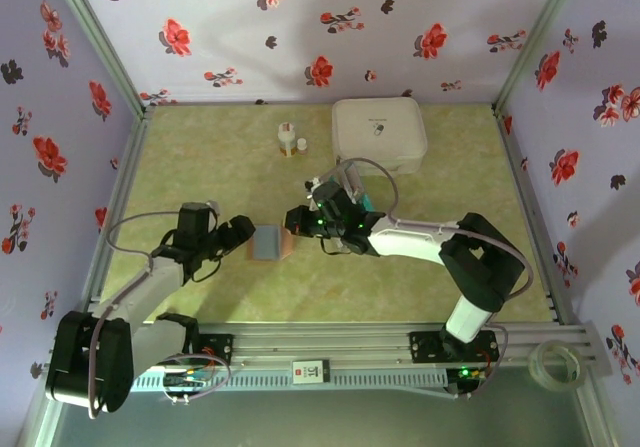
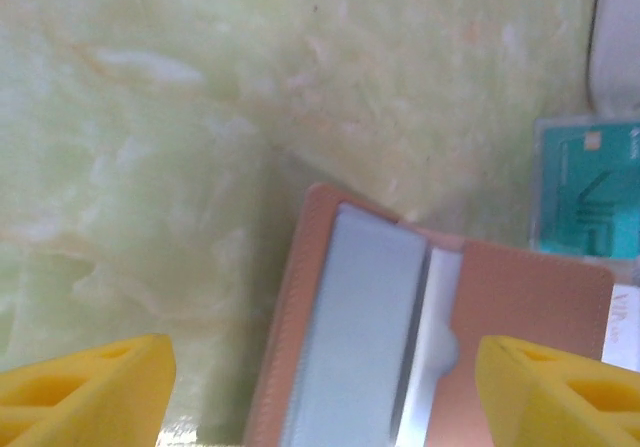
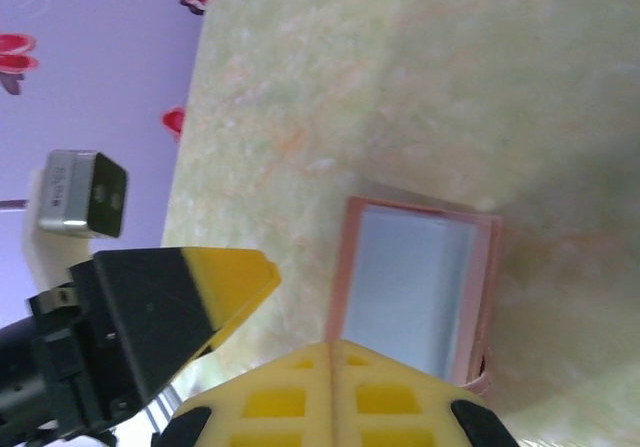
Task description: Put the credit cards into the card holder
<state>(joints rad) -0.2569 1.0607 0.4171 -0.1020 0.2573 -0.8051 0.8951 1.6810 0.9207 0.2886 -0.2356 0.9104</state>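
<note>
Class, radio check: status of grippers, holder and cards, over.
Left gripper open over the flat tan-brown card holder, unfolded. Right gripper shut beside it. Teal rectangular credit card alongside, not yet in.

In the left wrist view the holder (image 2: pixel 370 327) ran off the bottom edge, and a teal card (image 2: pixel 585 192) and a white card (image 2: pixel 625 327) were cut by the right edge. From above, two small items (image 1: pixel 289 139) at the far side were too small to identify.

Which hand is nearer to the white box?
Right. The right hand lies in front of the white box, to its left; the left hand sits farther left, beyond the card holder.
</note>
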